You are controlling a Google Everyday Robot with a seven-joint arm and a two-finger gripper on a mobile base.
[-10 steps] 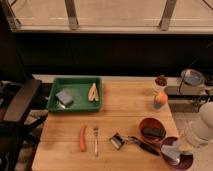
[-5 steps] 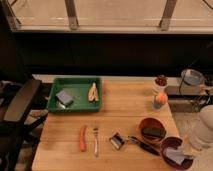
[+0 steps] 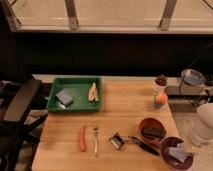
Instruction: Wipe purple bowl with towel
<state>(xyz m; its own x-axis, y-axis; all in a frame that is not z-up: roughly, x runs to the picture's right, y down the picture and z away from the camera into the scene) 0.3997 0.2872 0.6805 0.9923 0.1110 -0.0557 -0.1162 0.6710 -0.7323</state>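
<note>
Purple bowl (image 3: 175, 152) sits at the table's (image 3: 125, 112) near right corner, with the towel (image 3: 177, 154) inside it. The hand (image 3: 188, 148), closed tight, hangs at the bowl's right rim; we cannot tell whether it grips the towel.

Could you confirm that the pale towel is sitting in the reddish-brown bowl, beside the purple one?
Not quite: the camera view shows the towel in the purple bowl, beside the reddish-brown bowl, which holds only a black item. The gripper is down at the purple bowl, shut.
</note>
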